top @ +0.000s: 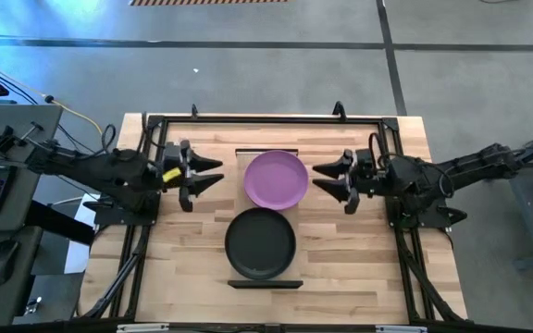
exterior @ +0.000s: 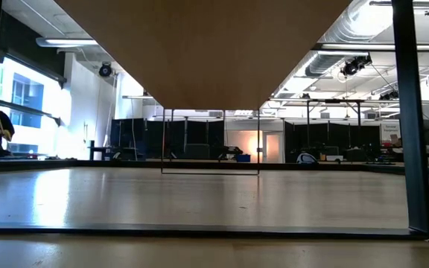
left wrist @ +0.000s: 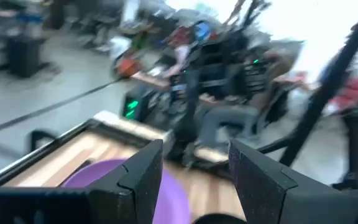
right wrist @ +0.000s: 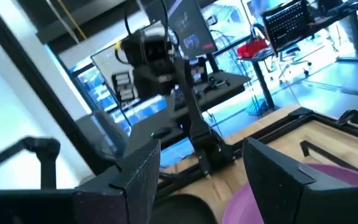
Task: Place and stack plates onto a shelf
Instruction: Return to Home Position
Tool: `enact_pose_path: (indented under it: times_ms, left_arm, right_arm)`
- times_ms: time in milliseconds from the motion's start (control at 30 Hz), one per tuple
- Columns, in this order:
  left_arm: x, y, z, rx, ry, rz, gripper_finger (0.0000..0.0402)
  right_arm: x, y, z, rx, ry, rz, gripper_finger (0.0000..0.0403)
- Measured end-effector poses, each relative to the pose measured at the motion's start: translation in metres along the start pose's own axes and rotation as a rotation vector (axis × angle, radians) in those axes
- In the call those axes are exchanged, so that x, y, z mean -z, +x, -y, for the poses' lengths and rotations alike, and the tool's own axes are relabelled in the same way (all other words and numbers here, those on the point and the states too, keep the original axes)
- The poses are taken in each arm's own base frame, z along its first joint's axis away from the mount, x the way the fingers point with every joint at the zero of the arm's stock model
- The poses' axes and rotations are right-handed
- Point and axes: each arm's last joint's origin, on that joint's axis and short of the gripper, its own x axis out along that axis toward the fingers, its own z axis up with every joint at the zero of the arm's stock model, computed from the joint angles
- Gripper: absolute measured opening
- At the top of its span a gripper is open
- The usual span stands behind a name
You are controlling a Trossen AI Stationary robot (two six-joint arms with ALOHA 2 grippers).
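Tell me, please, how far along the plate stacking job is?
Stacking looks done: the purple plate and the black plate sit as top plates on the shelf, and no loose plate shows beside it. What lies under them is hidden from above. Nothing is in hand: the left tool and the right tool hang open and empty either side of the purple plate. Probably only parking the arms is left.

Purple plate (top: 276,179), at 12 o'clock from the black plate (top: 261,243): both looked matt and smooth, no glare. Tabletop (top: 350,259) was pale wood laid in strips, faint satin sheen. Shelf (top: 265,283) end trim at 6 o'clock was dark and dull. Frame (top: 248,118) was black metal tube. Left gripper (top: 216,174) and right gripper (top: 318,176) were dark, matt, plastic-looking.
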Motion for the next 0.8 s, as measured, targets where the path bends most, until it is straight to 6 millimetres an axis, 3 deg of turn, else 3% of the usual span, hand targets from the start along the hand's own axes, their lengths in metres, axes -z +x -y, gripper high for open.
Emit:
enact_pose_path:
  times_ms: [100, 300, 567, 800]
  left_arm:
    - [0.013, -0.002, -0.015, 0.047, -0.011, 0.024, 0.0172]
    - [0.015, -0.021, -0.033, 0.052, -0.020, 0.046, 0.0172]
    - [0.084, -0.046, -0.061, 0.085, -0.117, 0.119, 0.0172]
    - [0.126, -0.064, -0.080, 0.086, -0.148, 0.174, 0.0172]
  right_arm:
    - [-0.002, 0.002, 0.005, -0.014, 0.021, -0.007, 0.0211]
    - [-0.005, 0.002, 0.007, -0.028, 0.050, -0.009, 0.0211]
    - [-0.006, 0.000, 0.008, -0.017, 0.026, -0.004, 0.0211]
    - [-0.006, 0.000, 0.008, -0.017, 0.028, -0.004, 0.0211]
